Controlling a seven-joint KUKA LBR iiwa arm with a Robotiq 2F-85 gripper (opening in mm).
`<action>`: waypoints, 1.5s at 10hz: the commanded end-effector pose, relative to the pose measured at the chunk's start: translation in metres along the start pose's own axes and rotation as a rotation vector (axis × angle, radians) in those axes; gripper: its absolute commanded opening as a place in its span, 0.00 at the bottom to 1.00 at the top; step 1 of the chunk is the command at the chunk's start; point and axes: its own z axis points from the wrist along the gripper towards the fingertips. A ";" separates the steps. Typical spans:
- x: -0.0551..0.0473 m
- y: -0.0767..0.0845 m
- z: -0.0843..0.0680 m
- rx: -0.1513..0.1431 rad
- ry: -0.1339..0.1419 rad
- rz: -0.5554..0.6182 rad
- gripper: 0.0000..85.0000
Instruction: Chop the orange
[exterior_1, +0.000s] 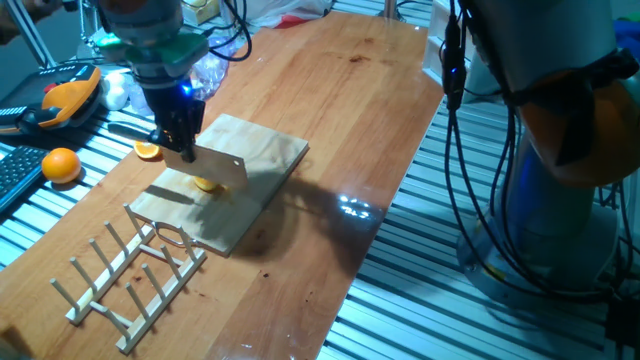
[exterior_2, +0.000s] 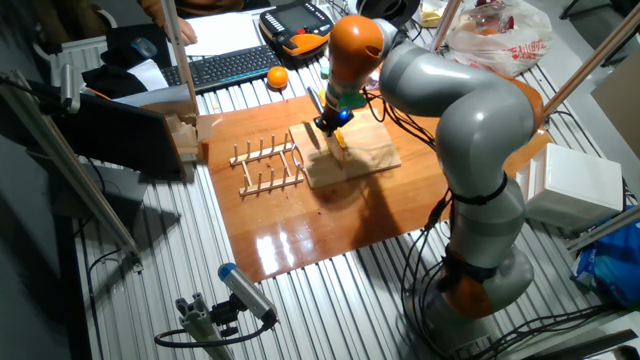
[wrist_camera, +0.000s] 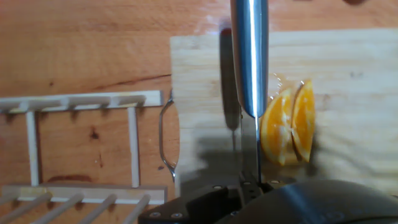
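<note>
The orange (wrist_camera: 287, 123) lies on the wooden cutting board (wrist_camera: 348, 56) as two thin slices side by side, flesh up. It also shows in one fixed view (exterior_1: 207, 184), partly behind the blade. My gripper (exterior_1: 180, 148) is shut on the flat steel blade of a knife, near its handle, and the blade (exterior_1: 218, 166) hangs just above the orange. In the hand view the blade (wrist_camera: 249, 56) runs edge-on just left of the slices. In the other fixed view the gripper (exterior_2: 326, 124) stands over the board (exterior_2: 365, 160).
A wooden dish rack (exterior_1: 130, 270) stands beside the board's near end. A separate orange piece (exterior_1: 148, 151) lies on the table behind the gripper. A whole orange (exterior_1: 61, 164) and a keyboard sit off the table's left edge.
</note>
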 end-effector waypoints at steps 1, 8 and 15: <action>0.000 0.000 0.000 -0.001 0.000 0.015 0.00; -0.005 0.090 -0.040 -0.047 -0.025 0.073 0.00; -0.001 0.100 -0.025 -0.066 -0.016 0.089 0.00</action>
